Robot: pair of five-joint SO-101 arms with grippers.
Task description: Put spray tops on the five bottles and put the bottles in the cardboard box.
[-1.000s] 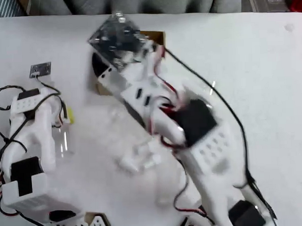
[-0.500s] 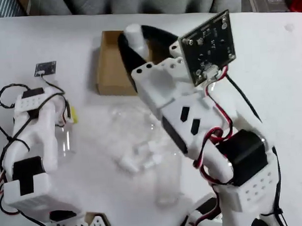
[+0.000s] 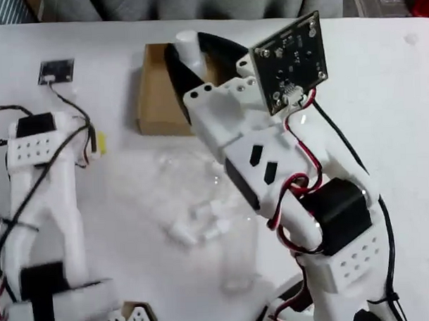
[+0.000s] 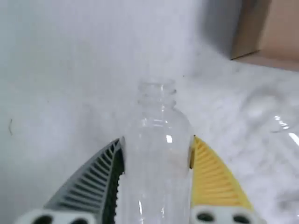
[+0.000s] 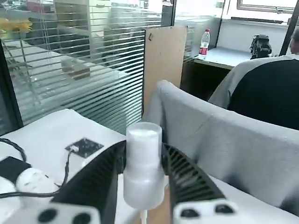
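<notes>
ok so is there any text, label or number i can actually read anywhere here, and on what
None can be read.
Marks on the circuit board: too small to read.
Red label on the far drink bottle: too blurred to read.
The clear bottle, spray top and cardboard box: no print shows.

Box (image 3: pixel 156 99): plain cardboard — no print.
Bottle (image 4: pixel 156 154): clear, no label.
Spray top (image 5: pixel 142 163): blank white.
Board (image 3: pixel 290 63): markings too small to read.
</notes>
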